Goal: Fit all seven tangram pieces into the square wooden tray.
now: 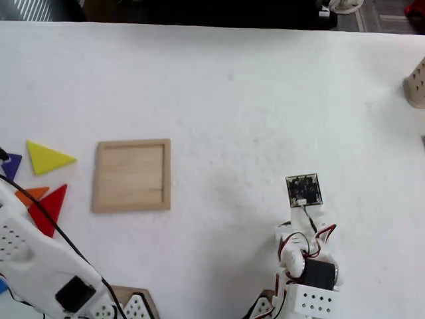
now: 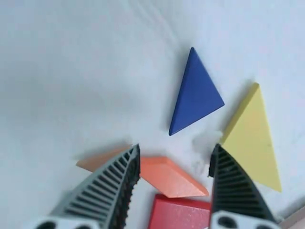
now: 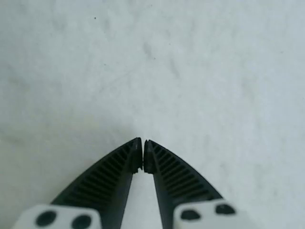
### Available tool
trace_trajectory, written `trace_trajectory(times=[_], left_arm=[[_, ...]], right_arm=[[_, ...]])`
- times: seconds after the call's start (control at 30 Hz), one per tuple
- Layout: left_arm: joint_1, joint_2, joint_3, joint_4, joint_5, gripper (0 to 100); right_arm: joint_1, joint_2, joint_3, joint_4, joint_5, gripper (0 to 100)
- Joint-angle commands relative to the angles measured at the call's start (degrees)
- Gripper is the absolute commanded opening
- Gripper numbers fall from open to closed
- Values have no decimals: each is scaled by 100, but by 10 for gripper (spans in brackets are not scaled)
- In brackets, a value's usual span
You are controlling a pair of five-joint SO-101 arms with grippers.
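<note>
The square wooden tray (image 1: 133,143) sits on the white counter (image 1: 252,100), smooth yellow triangle (image 1: 45,158) tip aimed at it, left hand (image 2: 175,150) wide open over the orange piece (image 2: 171,177), right hand (image 3: 143,143) pinched shut, empty.

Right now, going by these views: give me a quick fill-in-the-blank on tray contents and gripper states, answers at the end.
1. The square wooden tray holds ___ tangram pieces.
2. The left gripper is ___, straddling the orange piece.
3. The right gripper is ___ above the bare table.

Missing words: zero; open; shut.
</note>
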Motion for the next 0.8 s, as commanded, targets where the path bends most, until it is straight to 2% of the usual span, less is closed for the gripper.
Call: trace_trajectory(times=[0.0,0.17,0.53,0.77], left_arm=[[-13,127,-202,-484,18,252],[-4,673,-185,-941,53,344],[391,901,-193,-1002,53,298],[259,998,-185,-1284,53,298]], right_arm=[[40,-75,35,31,70,17],[40,-75,35,31,70,17],[40,-75,35,31,70,17],[40,-75,35,31,70,17]])
